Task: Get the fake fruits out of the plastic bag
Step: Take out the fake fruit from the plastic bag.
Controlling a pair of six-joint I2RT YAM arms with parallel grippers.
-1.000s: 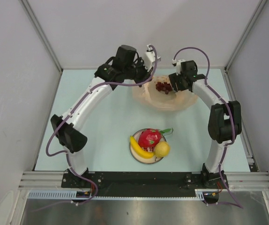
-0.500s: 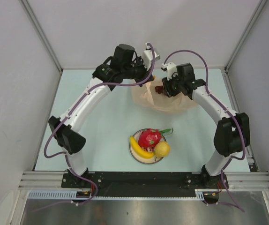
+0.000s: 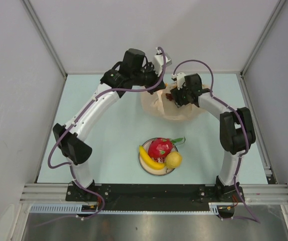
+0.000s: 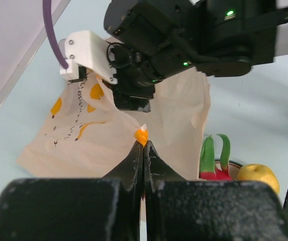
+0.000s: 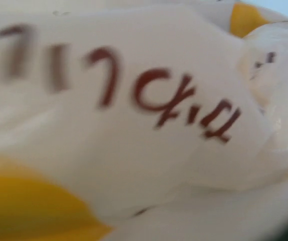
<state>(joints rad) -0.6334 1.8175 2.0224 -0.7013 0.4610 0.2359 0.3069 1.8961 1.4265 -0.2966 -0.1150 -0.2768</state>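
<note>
Arches over far desk (image 3: 109,130) with left pincer (image 4: 142,150) clamped on raised edge of plastic bag (image 4: 179,110). Holds right pincer (image 3: 176,96) at crinkled pale-orange mouth beside grape bunch (image 3: 169,95); cannot tell its spread.

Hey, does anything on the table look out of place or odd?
Nothing spilled or damaged. Only the grape bunch sits apart, at the plastic bag by the right gripper, while banana, dragon fruit and lemon lie on the plate. The left gripper pinches the bag's edge.
</note>
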